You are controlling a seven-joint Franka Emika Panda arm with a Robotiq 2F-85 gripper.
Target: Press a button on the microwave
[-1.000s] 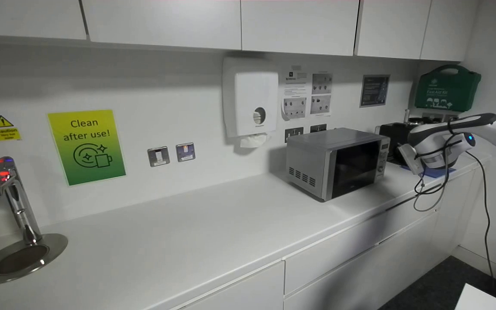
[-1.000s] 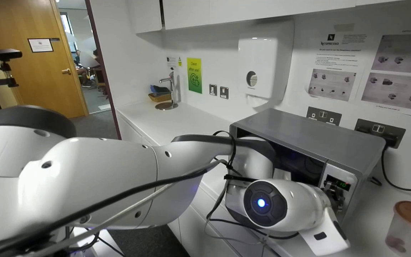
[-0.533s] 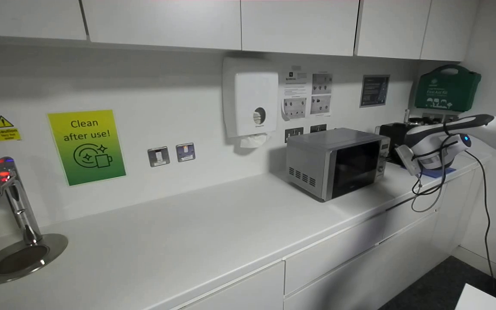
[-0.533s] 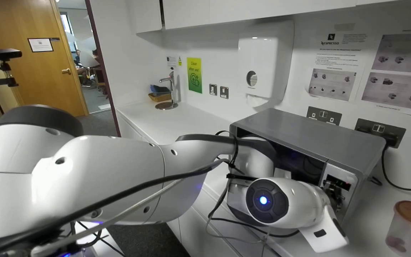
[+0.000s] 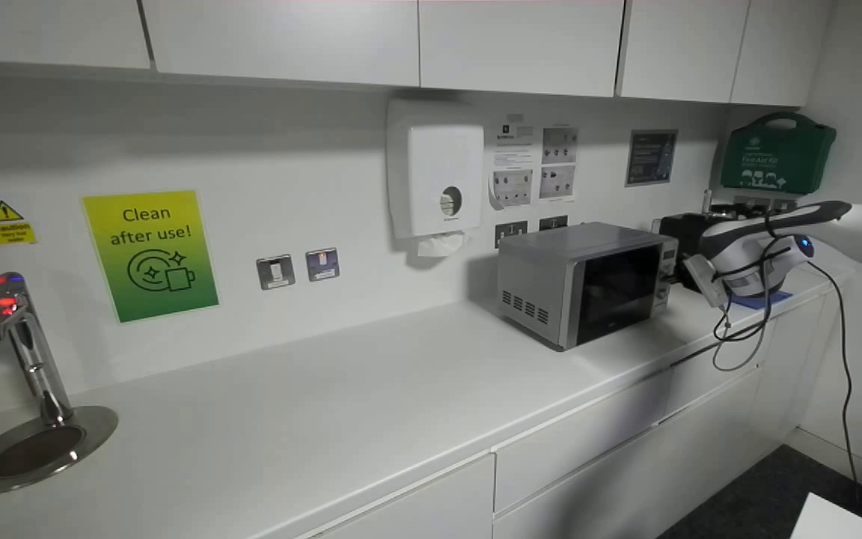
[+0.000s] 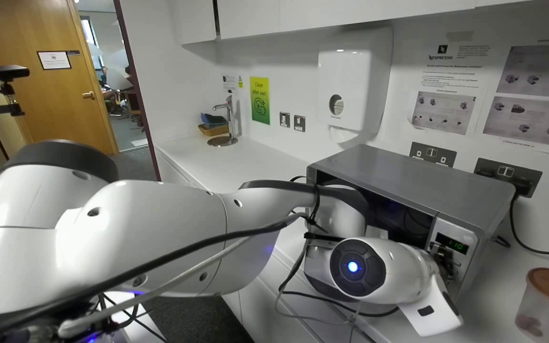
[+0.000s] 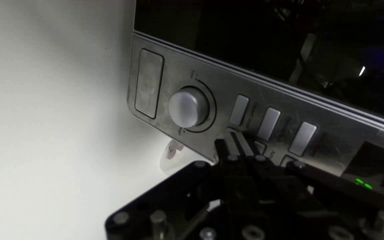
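The silver-grey microwave (image 5: 539, 277) stands on the worktop, and it also shows in an exterior view (image 6: 412, 176). In the wrist view its control strip (image 7: 232, 85) slants across, with a round knob (image 7: 187, 108), several rectangular buttons (image 7: 268, 123) and a dark display (image 7: 372, 163). The display's green digits show in an exterior view (image 6: 452, 244). My gripper (image 7: 235, 135) is shut and empty. Its fingertips point at the strip and partly cover a lower-row button (image 7: 231, 129). Whether they touch it I cannot tell. In an exterior view the gripper (image 6: 446, 259) is just before the strip.
A clear tub with an orange lid (image 6: 548, 305) stands beside the microwave. Loose cables (image 5: 764, 329) hang from the arm over the worktop edge (image 5: 588, 397). A black appliance (image 5: 685, 236) stands behind the gripper. The white wall dispenser (image 5: 438, 165) hangs beside the microwave, towards the sink.
The hand has shifted slightly towards the microwave, and the forearm and elbow have moved with it. The display digits were partly dark half a second ago and are readable now.
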